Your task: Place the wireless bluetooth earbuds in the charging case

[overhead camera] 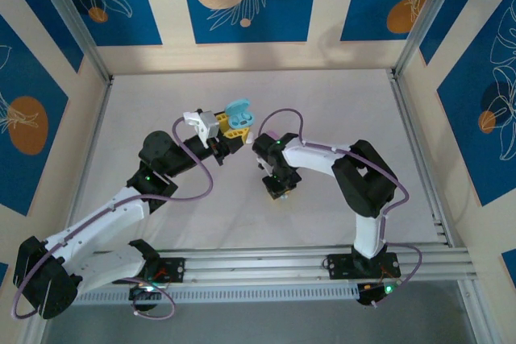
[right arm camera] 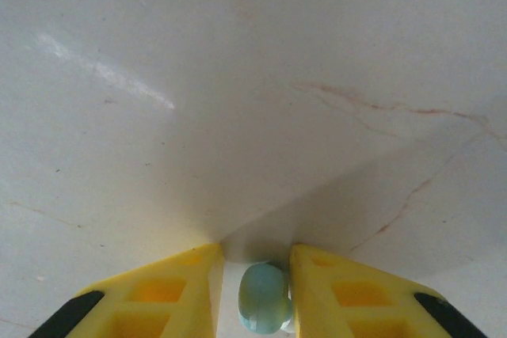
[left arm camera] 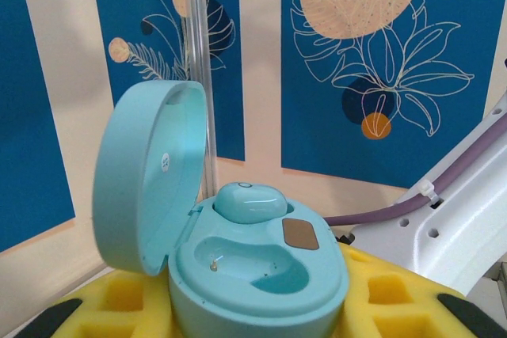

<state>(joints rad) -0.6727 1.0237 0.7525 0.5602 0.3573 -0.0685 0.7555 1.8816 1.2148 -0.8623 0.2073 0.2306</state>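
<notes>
The earbud (right arm camera: 264,297) between the narrow right jaws, gripped or loose I cannot tell, may slip before reaching the case (left arm camera: 261,294) the left jaws hold

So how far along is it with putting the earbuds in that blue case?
Done: the charging case is open in the left gripper, one earbud seated inside. In hand: the right gripper straddles a second blue earbud at the table, not yet clamped. Still to do: grip it, carry it to the empty slot.
</notes>
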